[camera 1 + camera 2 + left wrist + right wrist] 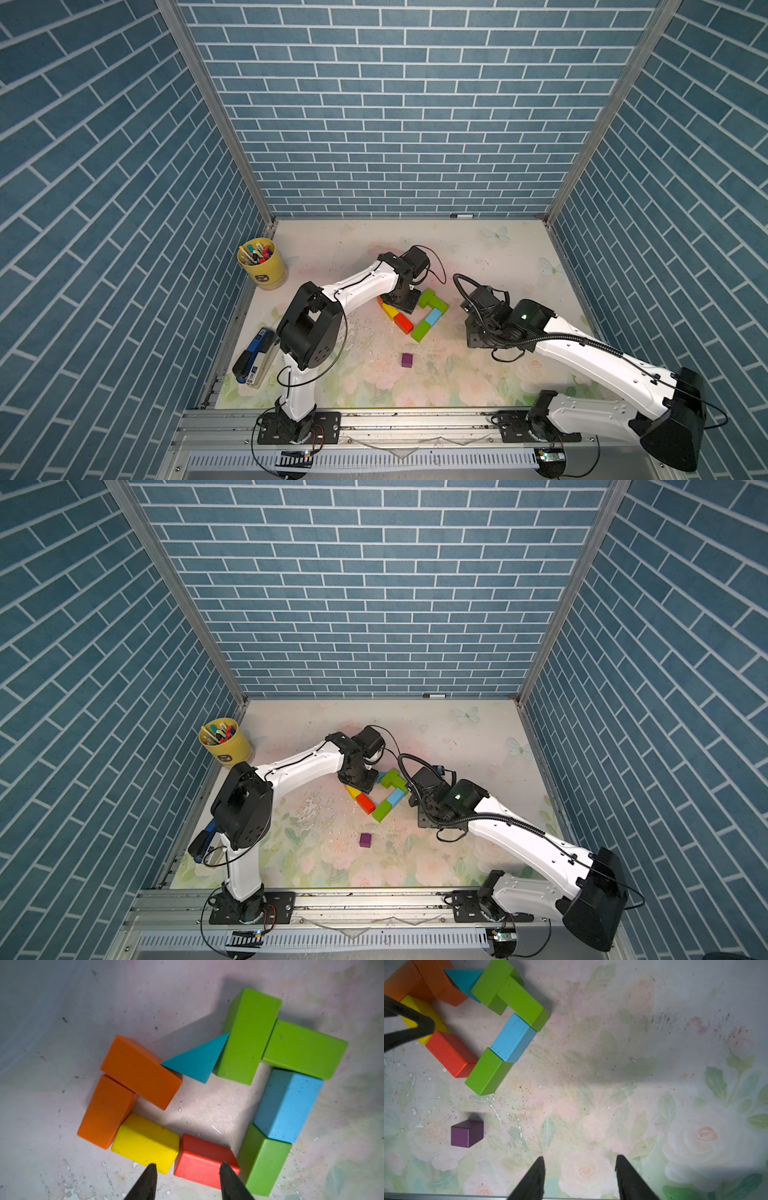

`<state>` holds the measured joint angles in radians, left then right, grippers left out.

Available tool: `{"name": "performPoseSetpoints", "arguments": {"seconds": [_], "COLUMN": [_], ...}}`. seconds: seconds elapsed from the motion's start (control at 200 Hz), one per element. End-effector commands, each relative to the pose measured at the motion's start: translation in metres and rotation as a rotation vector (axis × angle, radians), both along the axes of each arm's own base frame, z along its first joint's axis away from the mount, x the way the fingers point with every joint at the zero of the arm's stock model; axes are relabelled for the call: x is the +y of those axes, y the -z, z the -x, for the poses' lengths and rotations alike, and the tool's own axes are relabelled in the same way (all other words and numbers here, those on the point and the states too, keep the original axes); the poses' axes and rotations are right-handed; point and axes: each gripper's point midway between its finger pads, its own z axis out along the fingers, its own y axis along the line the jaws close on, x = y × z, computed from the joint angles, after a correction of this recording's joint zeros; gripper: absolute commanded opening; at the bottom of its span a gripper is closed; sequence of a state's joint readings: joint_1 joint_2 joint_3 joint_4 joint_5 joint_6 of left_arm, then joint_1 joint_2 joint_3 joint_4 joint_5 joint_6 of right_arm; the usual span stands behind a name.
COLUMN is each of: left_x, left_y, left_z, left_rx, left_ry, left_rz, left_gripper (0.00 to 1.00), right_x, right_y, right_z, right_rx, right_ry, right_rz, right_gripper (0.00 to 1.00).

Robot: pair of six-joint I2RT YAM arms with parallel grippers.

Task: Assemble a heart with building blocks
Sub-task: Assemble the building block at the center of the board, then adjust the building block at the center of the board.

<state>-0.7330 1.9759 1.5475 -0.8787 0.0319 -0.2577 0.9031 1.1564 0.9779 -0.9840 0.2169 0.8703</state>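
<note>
The building blocks lie as a heart outline [411,313] in mid-table. In the left wrist view it runs through two orange bricks [141,1072], a teal triangle [197,1061], two green bricks [249,1036], a light-blue brick [288,1105], a third green brick [266,1161], a red brick [203,1159] and a yellow brick [145,1142]. The purple cube [407,360] [467,1133] sits alone, apart from the outline, toward the front. My left gripper [188,1167] hovers open over the red and yellow bricks. My right gripper [579,1160] is open over bare mat, right of the outline.
A yellow cup of marker pens [262,264] stands at the back left. A blue-and-black stapler [253,361] lies along the left edge. One pen [461,215] lies against the back wall. Brick-patterned walls enclose three sides, and a metal rail [415,419] runs along the front.
</note>
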Motion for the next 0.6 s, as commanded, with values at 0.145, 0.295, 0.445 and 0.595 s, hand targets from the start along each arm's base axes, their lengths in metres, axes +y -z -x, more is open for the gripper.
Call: {"name": "performPoseSetpoints", "arguments": {"seconds": [0.145, 0.295, 0.445, 0.595], "left_x": [0.036, 0.056, 0.067, 0.067], "left_y": [-0.016, -0.021, -0.011, 0.0], "left_z": [-0.026, -0.044, -0.055, -0.059], "left_rx": [-0.042, -0.044, -0.021, 0.024], "left_ry": [-0.149, -0.205, -0.231, -0.254], "left_rz": [-0.006, 0.019, 0.025, 0.066], "left_gripper": [0.58, 0.61, 0.62, 0.64], "right_x": [0.01, 0.018, 0.05, 0.076], "right_y": [0.01, 0.018, 0.029, 0.039], "right_z": [0.001, 0.002, 0.014, 0.024], "right_rx": [0.048, 0.07, 0.129, 0.144], "right_ry": [0.016, -0.024, -0.139, -0.223], "right_rz": [-0.012, 0.01, -0.023, 0.033], "right_gripper": [0.57, 0.61, 0.66, 0.66]}}
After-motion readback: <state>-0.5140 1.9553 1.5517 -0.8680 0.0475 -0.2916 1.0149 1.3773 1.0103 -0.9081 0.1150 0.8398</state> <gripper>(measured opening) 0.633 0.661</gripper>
